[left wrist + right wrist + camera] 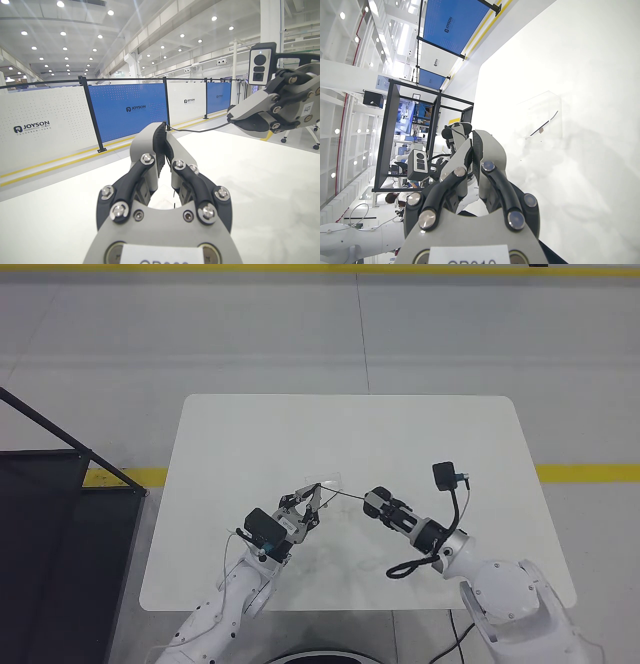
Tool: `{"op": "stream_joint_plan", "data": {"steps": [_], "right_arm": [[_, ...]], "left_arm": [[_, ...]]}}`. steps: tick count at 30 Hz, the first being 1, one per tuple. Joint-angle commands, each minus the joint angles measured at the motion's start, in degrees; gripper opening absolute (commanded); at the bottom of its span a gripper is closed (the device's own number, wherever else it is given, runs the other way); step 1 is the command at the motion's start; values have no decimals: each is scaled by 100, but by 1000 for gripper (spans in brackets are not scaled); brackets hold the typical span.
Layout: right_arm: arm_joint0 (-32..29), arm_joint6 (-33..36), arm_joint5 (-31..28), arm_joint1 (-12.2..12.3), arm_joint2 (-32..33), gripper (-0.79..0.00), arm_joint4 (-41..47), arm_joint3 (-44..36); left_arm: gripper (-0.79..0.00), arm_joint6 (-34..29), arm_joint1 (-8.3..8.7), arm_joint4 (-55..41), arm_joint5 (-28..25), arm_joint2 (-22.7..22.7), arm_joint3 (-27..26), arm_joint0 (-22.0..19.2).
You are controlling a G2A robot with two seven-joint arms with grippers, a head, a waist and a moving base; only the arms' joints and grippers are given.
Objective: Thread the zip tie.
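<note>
A thin black zip tie (341, 495) stretches in the air between my two grippers above the front half of the white table (430, 434). My left gripper (316, 493) is shut on one end; in the left wrist view the tie (200, 130) leaves the closed left gripper (165, 128) and runs across to the right gripper (229, 118). My right gripper (368, 499) is shut on the other end, and its pads (476, 147) are pressed together in its own view. Both grippers hang well above the table.
A clear plastic box (542, 115) sits on the table just beyond the grippers, with a thin dark strip (543, 126) by it. It shows faintly in the top view (330, 478). A black frame (60, 524) stands off the table's left side.
</note>
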Motion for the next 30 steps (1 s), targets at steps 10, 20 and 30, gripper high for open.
{"op": "stream_joint_plan", "data": {"steps": [10, 20, 30], "right_arm": [[-61, -22, -314, -14, 59, -785, 280, 55], [-147, -23, -603, -20, 176, -785, 606, 111], [-154, 122, -777, -18, 209, -785, 740, 163]], "left_arm": [[-785, 0, 0, 0, 0, 0, 0, 0], [-785, 0, 0, 0, 0, 0, 0, 0], [-785, 0, 0, 0, 0, 0, 0, 0]]}}
